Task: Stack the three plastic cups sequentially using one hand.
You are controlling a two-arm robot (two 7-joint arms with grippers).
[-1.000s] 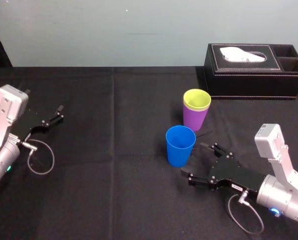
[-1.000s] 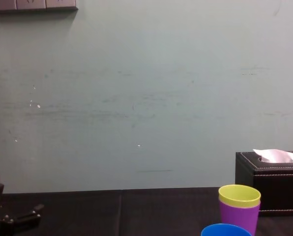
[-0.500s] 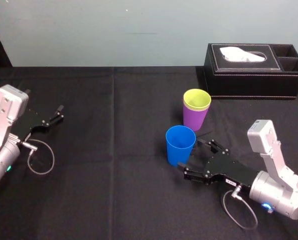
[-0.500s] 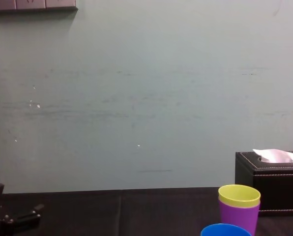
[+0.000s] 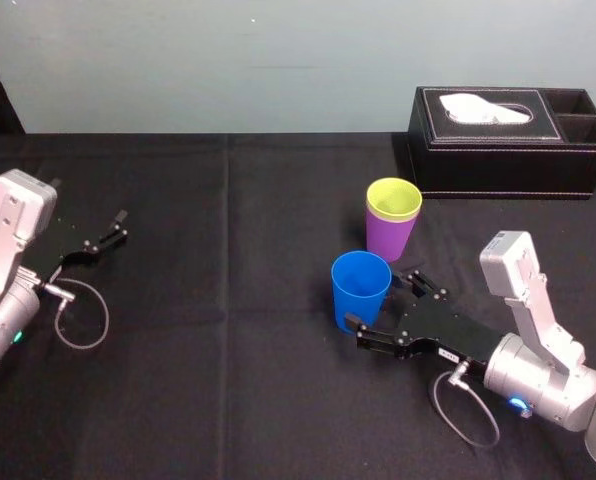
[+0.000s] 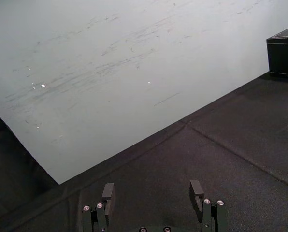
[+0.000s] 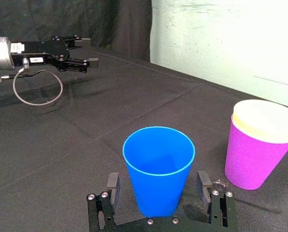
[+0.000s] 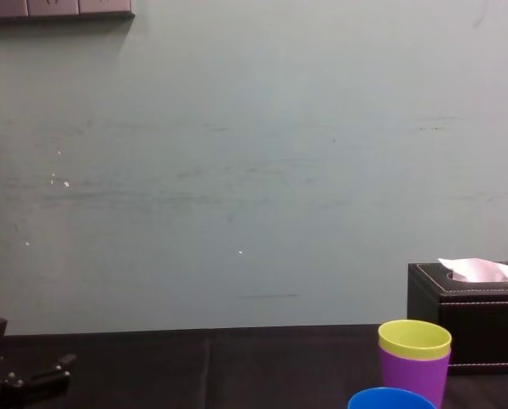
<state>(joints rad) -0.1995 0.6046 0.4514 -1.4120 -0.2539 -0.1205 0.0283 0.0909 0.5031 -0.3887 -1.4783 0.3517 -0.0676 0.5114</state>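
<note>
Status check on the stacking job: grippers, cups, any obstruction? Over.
Right gripper open, jaws straddling blue cup. Left gripper open, parked far left. Yellow-green cup nested in purple cup, just behind blue. Tissue box behind the stack, out of the path.

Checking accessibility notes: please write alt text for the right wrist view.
The open right hand straddles an upright blue cup on the black table. Beside it, a yellow-green cup sits nested in a purple cup; the left hand rests far off.
</note>
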